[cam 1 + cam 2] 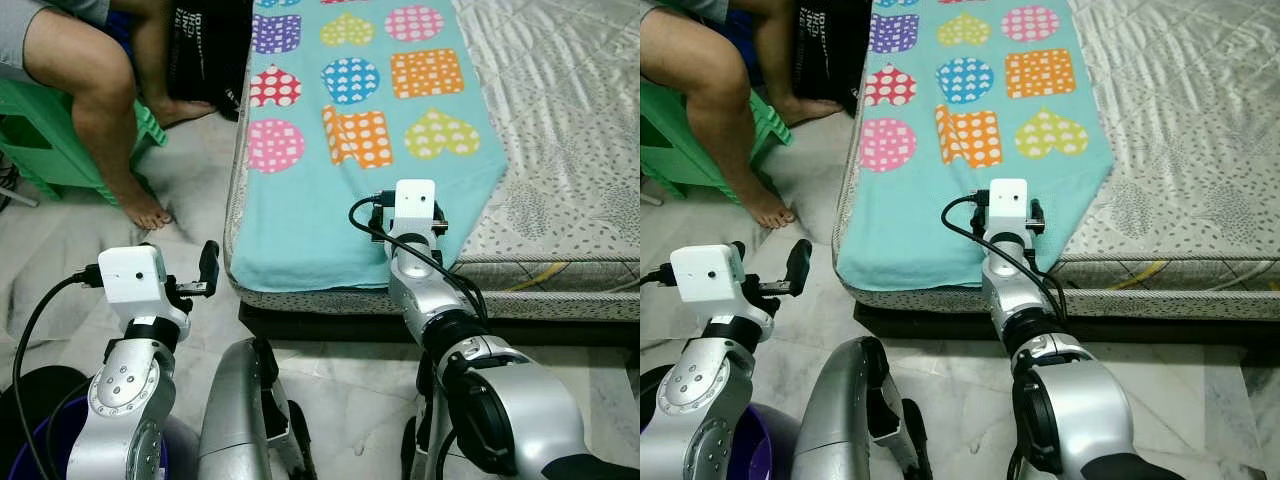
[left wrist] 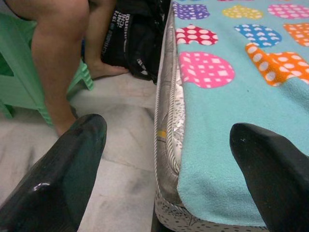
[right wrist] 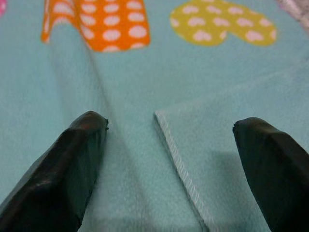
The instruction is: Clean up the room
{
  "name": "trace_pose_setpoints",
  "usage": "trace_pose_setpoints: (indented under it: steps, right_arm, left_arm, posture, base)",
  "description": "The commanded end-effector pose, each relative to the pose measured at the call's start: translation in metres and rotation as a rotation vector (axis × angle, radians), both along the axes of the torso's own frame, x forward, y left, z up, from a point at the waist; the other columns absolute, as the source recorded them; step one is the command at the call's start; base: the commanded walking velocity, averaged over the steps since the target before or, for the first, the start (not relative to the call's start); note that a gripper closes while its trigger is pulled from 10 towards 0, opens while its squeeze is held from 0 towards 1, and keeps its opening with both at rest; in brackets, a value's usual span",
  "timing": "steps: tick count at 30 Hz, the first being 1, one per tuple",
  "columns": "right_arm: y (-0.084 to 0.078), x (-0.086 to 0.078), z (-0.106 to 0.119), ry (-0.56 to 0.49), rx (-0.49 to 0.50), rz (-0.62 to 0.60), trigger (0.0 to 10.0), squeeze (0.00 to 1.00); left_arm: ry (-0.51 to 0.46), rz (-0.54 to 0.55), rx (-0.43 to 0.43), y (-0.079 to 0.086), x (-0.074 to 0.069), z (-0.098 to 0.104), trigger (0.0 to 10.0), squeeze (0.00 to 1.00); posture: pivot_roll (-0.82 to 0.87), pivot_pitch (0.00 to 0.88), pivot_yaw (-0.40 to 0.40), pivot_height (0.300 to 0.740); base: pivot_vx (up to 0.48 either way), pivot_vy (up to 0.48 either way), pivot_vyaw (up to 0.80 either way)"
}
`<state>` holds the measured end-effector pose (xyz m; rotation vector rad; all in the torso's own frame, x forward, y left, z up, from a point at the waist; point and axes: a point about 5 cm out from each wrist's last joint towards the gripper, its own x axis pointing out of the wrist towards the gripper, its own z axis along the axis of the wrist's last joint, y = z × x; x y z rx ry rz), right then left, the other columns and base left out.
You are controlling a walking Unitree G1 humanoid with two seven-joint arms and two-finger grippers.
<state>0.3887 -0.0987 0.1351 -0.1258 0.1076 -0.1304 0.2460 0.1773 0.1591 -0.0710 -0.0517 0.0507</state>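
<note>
Pale floor tiles meet a low mattress (image 1: pixel 560 130) where the teal blanket (image 1: pixel 330 215) lies spread, one corner folded back. Soft, light, floppy: pinch that hemmed corner. Right hand (image 3: pixel 169 159) gapes empty over it; left hand (image 2: pixel 169 164) gapes empty at the bed's edge.

A teal blanket (image 1: pixel 370 180) patterned with dotted hearts and squares lies spread flat across the mattress (image 1: pixel 560 150).
</note>
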Motion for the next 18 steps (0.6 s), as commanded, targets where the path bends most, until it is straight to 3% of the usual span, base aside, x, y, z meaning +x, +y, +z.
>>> trace_pose_setpoints:
  steps: [1,11,18]
  right_arm:
    - [0.001,-0.006,-0.017,0.077,-0.03,0.017,10.0,0.0]
    - [-0.022,-0.008,-0.027,0.126,-0.052,-0.03,10.0,0.0]
    - [-0.027,-0.007,-0.025,0.109,-0.031,-0.038,10.0,0.0]
  left_arm:
    - [0.012,0.027,0.014,0.005,-0.003,-0.001,10.0,0.0]
    - [0.01,0.033,0.016,0.006,-0.003,-0.001,10.0,0.0]
    - [0.008,0.024,0.009,0.004,-0.002,-0.001,10.0,0.0]
  posture:
    - [0.09,0.292,0.114,0.547]
    - [0.09,0.289,0.112,0.547]
    - [0.08,0.285,0.114,0.547]
  base:
    - [0.0,0.0,0.0]
    - [0.0,0.0,0.0]
    - [0.0,0.0,-0.75]
